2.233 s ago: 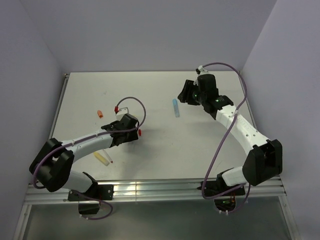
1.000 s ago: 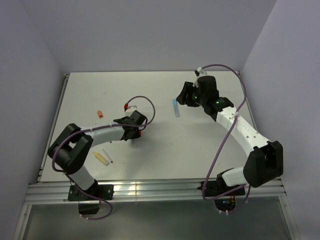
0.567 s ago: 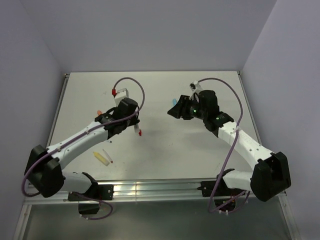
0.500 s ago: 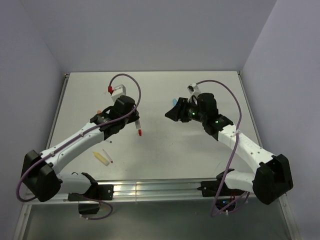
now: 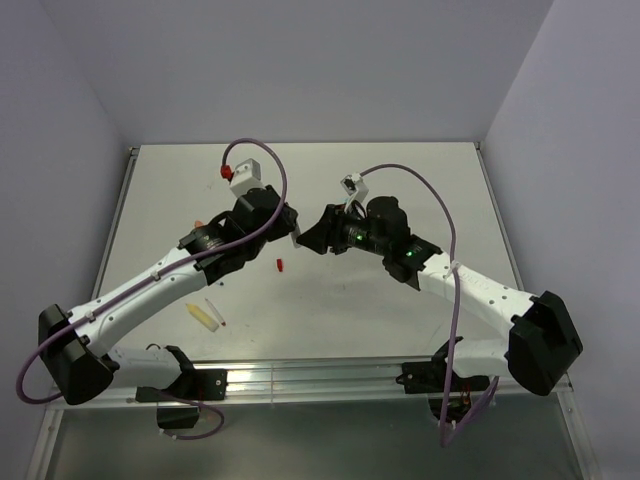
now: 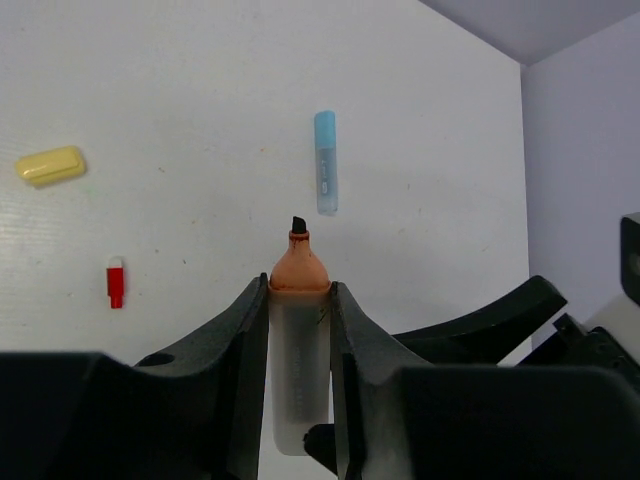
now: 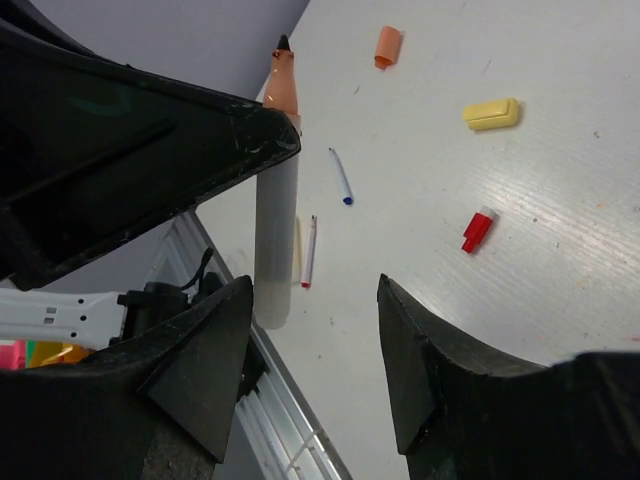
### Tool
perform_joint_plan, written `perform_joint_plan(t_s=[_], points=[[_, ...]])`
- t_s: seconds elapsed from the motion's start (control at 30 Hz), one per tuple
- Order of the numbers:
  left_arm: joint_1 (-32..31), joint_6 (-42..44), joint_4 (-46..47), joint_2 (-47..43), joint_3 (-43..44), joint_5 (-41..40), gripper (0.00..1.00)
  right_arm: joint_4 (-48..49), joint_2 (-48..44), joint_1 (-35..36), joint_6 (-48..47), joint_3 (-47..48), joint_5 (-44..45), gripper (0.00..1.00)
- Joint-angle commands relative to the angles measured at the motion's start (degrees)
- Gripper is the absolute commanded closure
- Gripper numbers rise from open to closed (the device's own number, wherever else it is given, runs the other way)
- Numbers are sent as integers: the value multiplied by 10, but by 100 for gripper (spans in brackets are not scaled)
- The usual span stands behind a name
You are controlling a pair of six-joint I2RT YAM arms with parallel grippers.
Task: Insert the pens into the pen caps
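Left gripper (image 6: 298,290) is pinched on an orange marker (image 6: 297,345), its two fingers pressed against the pale barrel just under the orange collar. The dark chisel tip sticks out past the fingertips and carries no cap. Seen from above, this gripper is raised over the middle of the table (image 5: 180,180), close to the right gripper (image 7: 315,290).

The right gripper has its jaws spread with nothing between them. In its wrist view, the marker stands just off its left finger and does not touch it.

On the table beyond the marker's tip in the left wrist view lies a light-blue marker (image 6: 325,177). A yellow cap (image 6: 50,165) sits well off to the left and a red cap (image 6: 115,282) lies nearer. From the right wrist, an orange cap (image 7: 388,46) lies at the far side. A blue-tipped pen (image 7: 340,176) and a red-tipped pen (image 7: 308,250) lie flat beside the marker's barrel. In the top view a yellow marker (image 5: 205,316) rests near the left arm, beside the red-tipped pen.
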Motion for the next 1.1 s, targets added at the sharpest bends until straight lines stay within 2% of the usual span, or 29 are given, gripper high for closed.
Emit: perform_joint_plan(t_s=[0.0, 0.23, 0.47, 0.7, 0.9, 1.0, 1.03, 1.07], points=[[-10, -6, 8, 3, 34, -23, 100, 21, 10, 14, -1, 35, 23, 40], [-31, -9, 12, 19, 43, -30, 100, 15, 26, 24, 1, 58, 32, 40], [-51, -12, 21, 27, 49, -42, 100, 2, 29, 29, 0, 64, 41, 49], [-67, -12, 25, 40, 57, -50, 100, -12, 29, 28, -7, 70, 51, 51], [-71, -8, 22, 44, 61, -49, 100, -27, 26, 28, -15, 74, 69, 65], [-72, -4, 29, 42, 55, -43, 100, -42, 23, 28, -21, 82, 79, 83], [-72, -2, 33, 42, 52, -40, 100, -47, 24, 29, -24, 85, 83, 97], [-72, 0, 34, 41, 51, -43, 99, -52, 24, 28, -26, 87, 85, 100]])
